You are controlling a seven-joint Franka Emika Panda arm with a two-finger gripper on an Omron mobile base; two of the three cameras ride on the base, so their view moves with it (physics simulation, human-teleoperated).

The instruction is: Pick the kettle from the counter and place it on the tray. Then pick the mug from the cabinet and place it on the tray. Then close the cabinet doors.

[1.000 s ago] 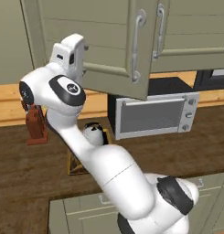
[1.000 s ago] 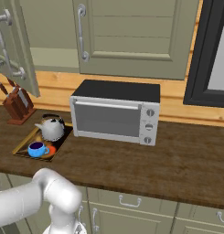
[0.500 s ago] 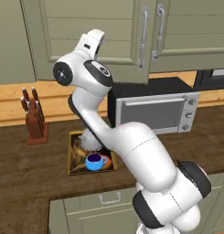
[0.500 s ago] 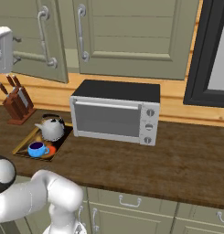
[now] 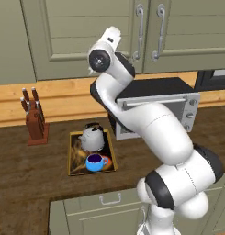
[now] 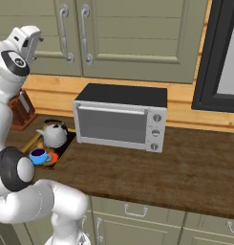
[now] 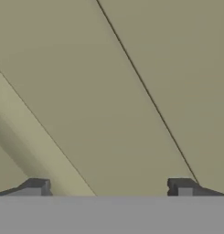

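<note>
Glossy white rounded arm (image 5: pixel 150 124), dark joint bands, black disc cap.

Setting: a rendered home kitchen. A dark brown wood-grain counter (image 6: pixel 185 167) runs above pale grey-green drawers (image 6: pixel 132 210) with small handles. Wall cabinet doors (image 5: pixel 132 36) of the same colour hang above, shut, with curved bar handles. A silver toaster oven (image 6: pixel 121 117) with a black top stands on the counter against a light wood backsplash. A knife block (image 5: pixel 35 121), kettle (image 5: pixel 92 137) and blue mug (image 5: pixel 95 161) on a tray (image 5: pixel 73 156) sit alongside. A dark-framed window (image 6: pixel 218 57) is at right.
</note>
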